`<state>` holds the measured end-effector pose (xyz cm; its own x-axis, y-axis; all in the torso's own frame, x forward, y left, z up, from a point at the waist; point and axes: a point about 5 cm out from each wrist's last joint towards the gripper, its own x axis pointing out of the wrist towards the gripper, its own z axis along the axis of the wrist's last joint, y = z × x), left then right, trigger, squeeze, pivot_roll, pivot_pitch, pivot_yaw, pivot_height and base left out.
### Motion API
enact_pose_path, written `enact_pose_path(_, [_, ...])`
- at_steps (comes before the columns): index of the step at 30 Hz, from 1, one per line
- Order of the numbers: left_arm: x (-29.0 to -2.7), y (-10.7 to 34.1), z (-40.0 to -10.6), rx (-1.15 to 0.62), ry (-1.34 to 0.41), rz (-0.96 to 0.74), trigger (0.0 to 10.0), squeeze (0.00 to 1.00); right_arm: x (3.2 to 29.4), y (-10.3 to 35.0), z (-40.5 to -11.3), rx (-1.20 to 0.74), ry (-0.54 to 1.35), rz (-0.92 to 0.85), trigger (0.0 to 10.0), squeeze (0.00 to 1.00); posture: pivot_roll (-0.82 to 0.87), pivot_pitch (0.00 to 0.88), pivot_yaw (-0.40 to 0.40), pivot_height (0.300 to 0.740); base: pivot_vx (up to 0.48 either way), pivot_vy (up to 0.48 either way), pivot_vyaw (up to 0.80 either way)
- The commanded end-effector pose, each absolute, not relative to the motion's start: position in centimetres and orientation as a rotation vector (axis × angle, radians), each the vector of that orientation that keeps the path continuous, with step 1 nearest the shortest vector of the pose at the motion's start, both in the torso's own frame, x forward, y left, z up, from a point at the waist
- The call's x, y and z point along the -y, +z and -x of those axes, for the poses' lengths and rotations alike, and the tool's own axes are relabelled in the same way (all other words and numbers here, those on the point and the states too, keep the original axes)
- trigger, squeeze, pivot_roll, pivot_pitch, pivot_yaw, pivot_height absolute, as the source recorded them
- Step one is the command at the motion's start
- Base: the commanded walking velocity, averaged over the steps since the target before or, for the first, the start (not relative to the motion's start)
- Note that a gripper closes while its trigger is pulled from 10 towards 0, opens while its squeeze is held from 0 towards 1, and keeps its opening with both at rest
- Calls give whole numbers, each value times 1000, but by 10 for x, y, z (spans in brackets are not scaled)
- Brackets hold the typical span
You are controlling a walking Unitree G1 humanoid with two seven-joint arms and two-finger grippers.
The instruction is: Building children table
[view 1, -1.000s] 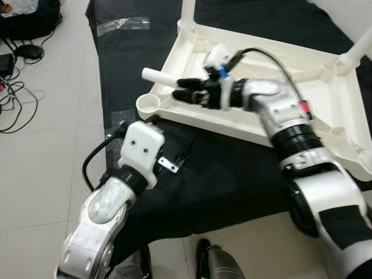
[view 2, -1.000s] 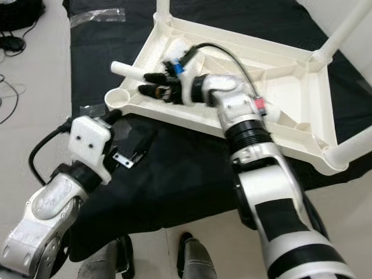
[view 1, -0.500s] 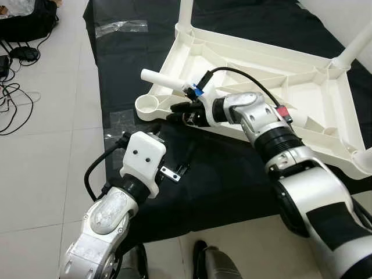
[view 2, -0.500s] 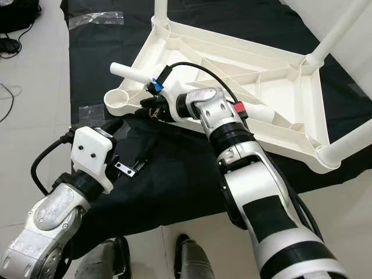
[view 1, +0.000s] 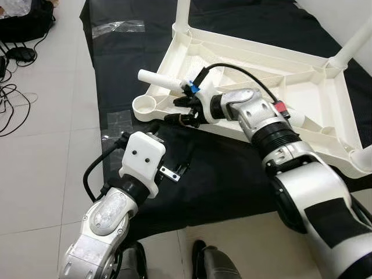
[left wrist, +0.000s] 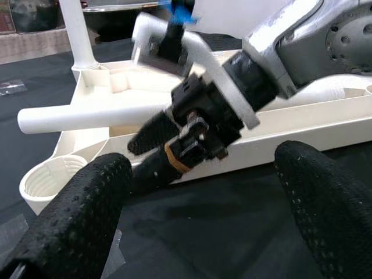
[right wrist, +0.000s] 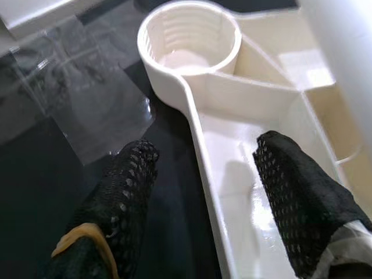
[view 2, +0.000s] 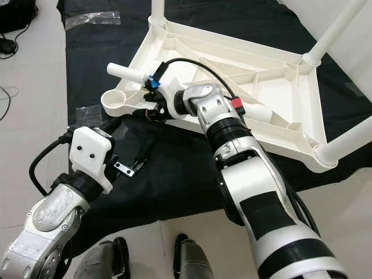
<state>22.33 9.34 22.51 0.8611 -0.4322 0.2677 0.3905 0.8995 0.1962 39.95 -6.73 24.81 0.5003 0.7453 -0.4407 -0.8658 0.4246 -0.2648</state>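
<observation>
The white children's table point(view 1: 317, 87) lies upside down on a black mat point(view 1: 232, 180). Its near-left corner has an open round socket point(view 1: 146, 105), also seen as the socket point(right wrist: 189, 35) in the right wrist view. A loose white leg point(view 1: 163, 81) rests across the ribs just behind it. My right gripper point(view 1: 182, 110) is open and straddles the table's rim point(right wrist: 203, 139) beside the socket, one finger point(right wrist: 125, 192) outside over the mat, the other inside. My left gripper point(left wrist: 200, 160) is open and low over the mat, pointing at the right gripper point(left wrist: 174, 139) from close by.
Upright legs stand at the far-left corner point(view 1: 182, 11), the far-right corner point(view 1: 351, 46) and the near-right corner point(view 2: 349, 142). A clear plastic sheet point(right wrist: 104, 110) lies on the mat by the socket. Bags and cables point(view 1: 17, 52) sit on the tiled floor to the left.
My right gripper has moved out of the table's underside, away from the loose leg, to the rim by the socket. The left arm has hardly moved.
</observation>
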Motion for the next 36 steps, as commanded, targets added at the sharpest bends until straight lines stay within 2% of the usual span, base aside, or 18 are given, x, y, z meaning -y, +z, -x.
enact_pose_path(1, [-90, 224, -222, 303, -443, -133, 10000, 0, 65, 243, -400, -302, 1010, 532, 10000, 0, -23, 217, -116, 740, 0, 0, 0])
enact_pose_path(3, [-90, 224, -222, 304, -443, -132, 10000, 0, 65, 242, -400, -306, 1005, 548, 10000, 0, -23, 217, -116, 740, 0, 0, 0])
enact_pose_path(4, [-89, 225, -222, 308, -442, -130, 10000, 0, 63, 237, -400, -320, 987, 577, 5529, 0, -23, 217, -119, 740, 0, 0, 0])
enact_pose_path(5, [-89, 225, -222, 308, -442, -130, 10000, 0, 63, 237, -400, -320, 987, 577, 5529, 0, -23, 217, -119, 740, 0, 0, 0])
enact_pose_path(6, [-89, 225, -222, 309, -442, -130, 10000, 0, 63, 234, -400, -324, 983, 603, 0, 0, -22, 218, -120, 740, 0, 0, 0])
enact_pose_path(9, [-90, 226, -223, 313, -436, -132, 10000, 0, 61, 223, -398, -324, 1000, 679, 0, 0, -23, 216, -123, 740, 0, 0, 0])
enact_pose_path(22, [-90, 229, -232, 328, -430, -135, 10000, 0, 71, 221, -389, -297, 1145, 658, 0, 0, -37, 227, -133, 740, 0, 0, 0])
enact_pose_path(26, [-89, 232, -239, 345, -438, -145, 10000, 0, 73, 232, -364, -167, 1417, 601, 0, 0, -43, 239, -128, 740, 0, 0, 0])
enact_pose_path(32, [-88, 232, -241, 346, -441, -140, 10000, 0, 84, 228, -335, -149, 1629, 573, 0, 0, -51, 249, -127, 740, 0, 0, 0])
enact_pose_path(36, [-87, 232, -242, 349, -445, -138, 10000, 0, 86, 226, -331, -127, 1621, 590, 0, 0, -51, 243, -124, 740, 0, 0, 0])
